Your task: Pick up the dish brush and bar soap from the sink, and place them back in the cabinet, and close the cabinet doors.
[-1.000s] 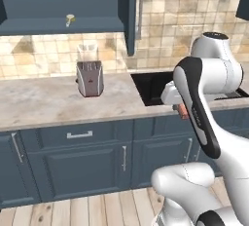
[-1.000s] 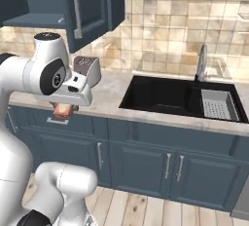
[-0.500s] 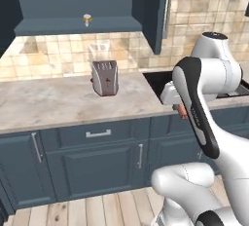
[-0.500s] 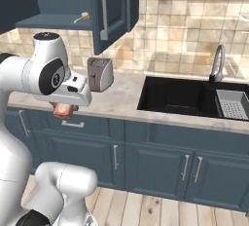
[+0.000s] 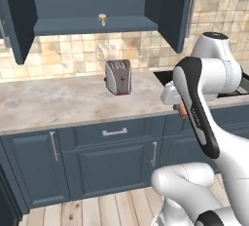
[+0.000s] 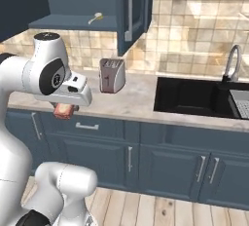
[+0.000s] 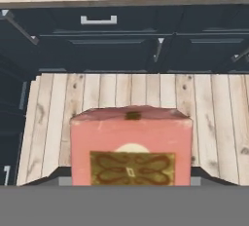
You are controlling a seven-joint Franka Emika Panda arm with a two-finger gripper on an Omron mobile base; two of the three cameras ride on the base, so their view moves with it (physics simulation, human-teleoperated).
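Bar soap [image 7: 130,149] gripped in the end effector [image 6: 64,111], carried low in front of the counter [image 5: 53,103].

Clamped on the reddish-brown block across its sides, with jaws spread fairly wide around it. Probably light and rigid, yet with smooth, likely slippery faces, so best held square on the flat sides, as now, without tilting much. Arm folded close to the body, elbow up, hand turned down toward the wooden floor [image 7: 121,93], just below the counter edge and left of the toaster [image 6: 112,75]. Dish brush [image 5: 102,19] already lying on the shelf of the open cabinet [image 5: 97,25], above the toaster. Cabinet doors [image 5: 177,10] wide open. Sink [image 6: 194,96] well to the right of the toaster.
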